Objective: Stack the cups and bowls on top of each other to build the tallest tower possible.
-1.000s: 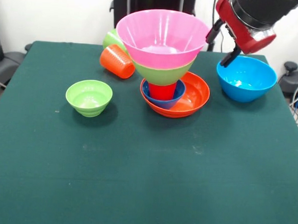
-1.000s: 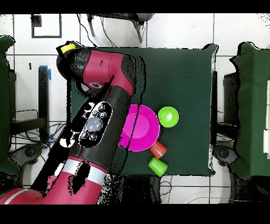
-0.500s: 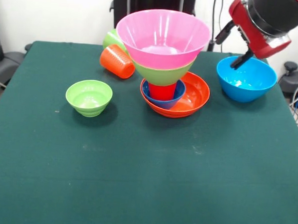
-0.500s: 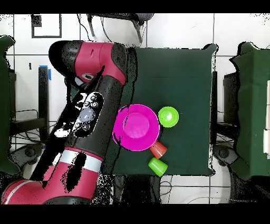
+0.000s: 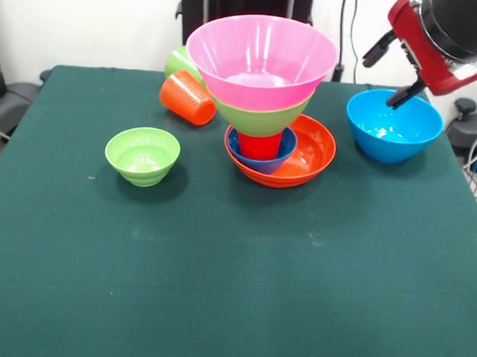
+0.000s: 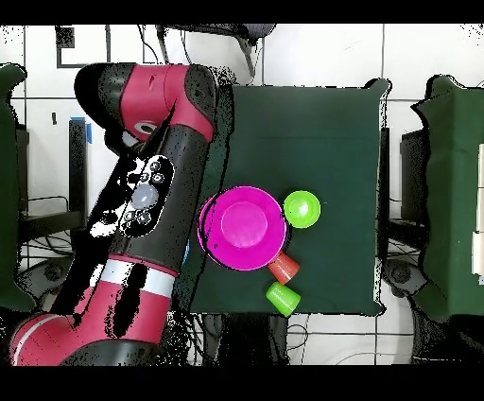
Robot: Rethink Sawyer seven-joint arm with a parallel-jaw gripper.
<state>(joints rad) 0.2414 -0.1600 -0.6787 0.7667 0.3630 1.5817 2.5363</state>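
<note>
The arm has drawn back up and away from the tower [image 5: 262, 108], its fingers [image 5: 392, 74] spread with nothing between them, above the large blue bowl's [image 5: 393, 127] far rim. Beyond the tower from the fingers, the small green bowl [image 5: 142, 155] and orange cup [image 5: 187, 97] are unmoved on the surface [image 5: 233, 282].

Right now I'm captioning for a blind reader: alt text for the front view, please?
A tower of a pink bowl, green bowl, red cup, dark blue bowl and orange bowl stands mid-table; the gripper hangs over a blue bowl.
</note>
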